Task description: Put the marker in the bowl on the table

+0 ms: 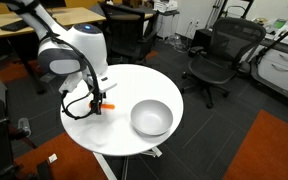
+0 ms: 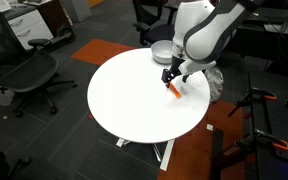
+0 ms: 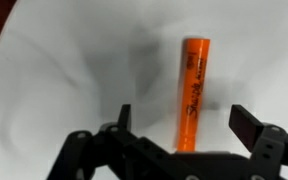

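Gripper (image 3: 183, 120) poised low over the tabletop (image 1: 134, 85), its jaws spread wide and holding nothing; in the wrist view each finger stands clear of the marker (image 3: 193, 95), one to either side. The marker lies flat on the white surface with its near end between the fingers and its length running away from the camera. In an exterior view it shows as a small orange sliver under the gripper (image 1: 96, 100), near the table's edge and well apart from the bowl (image 1: 152, 130), which stands empty on the same tabletop.

By its look, the marker is a light, stiff plastic barrel, smooth and round, so it is likely to roll or squirt out if pinched off-centre. Closing across the barrel near its middle, with the jaws square to its length, seems the safest hold; little force should be needed.

Dark script runs along the orange barrel, and it reads "Sharpie". More dark lettering shows near the barrel's far end.
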Robot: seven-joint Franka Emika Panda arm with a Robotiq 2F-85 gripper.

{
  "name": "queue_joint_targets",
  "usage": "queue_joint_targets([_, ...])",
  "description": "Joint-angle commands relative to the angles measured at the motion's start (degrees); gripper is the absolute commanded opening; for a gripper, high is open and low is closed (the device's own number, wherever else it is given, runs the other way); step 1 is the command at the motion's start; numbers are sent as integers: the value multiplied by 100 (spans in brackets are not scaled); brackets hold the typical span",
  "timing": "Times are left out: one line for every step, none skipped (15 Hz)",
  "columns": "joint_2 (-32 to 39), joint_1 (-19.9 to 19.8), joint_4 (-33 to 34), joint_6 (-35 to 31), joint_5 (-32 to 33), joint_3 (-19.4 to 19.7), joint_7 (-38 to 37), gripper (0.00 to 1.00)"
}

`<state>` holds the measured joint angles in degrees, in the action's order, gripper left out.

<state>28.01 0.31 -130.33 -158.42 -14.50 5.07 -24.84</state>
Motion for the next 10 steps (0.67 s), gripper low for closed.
queue_joint_targets([-1013, 428, -894, -482, 267, 278, -183, 100])
queue_joint_targets([-1235, 500, -1058, -568, 337, 315, -183, 100])
queue_joint_targets([-1435, 616, -1217, -688, 467, 404, -266, 100])
queue_joint_targets([-1631, 713, -1352, -748, 623, 475, -341, 100])
queue_joint_targets([-1811, 790, -1491, -842, 797, 553, -418, 100])
queue_joint_targets([-1980, 873, -1593, -873, 1026, 629, -572, 100])
queue_joint_targets([-2139, 918, -1681, -901, 1264, 691, -727, 100])
queue_joint_targets([-2284, 917, -1748, -904, 1487, 718, -854, 100])
queue_joint_targets([-2404, 881, -1782, -860, 1707, 721, -978, 100])
queue_joint_targets([-2531, 812, -1807, -805, 1914, 678, -1117, 100])
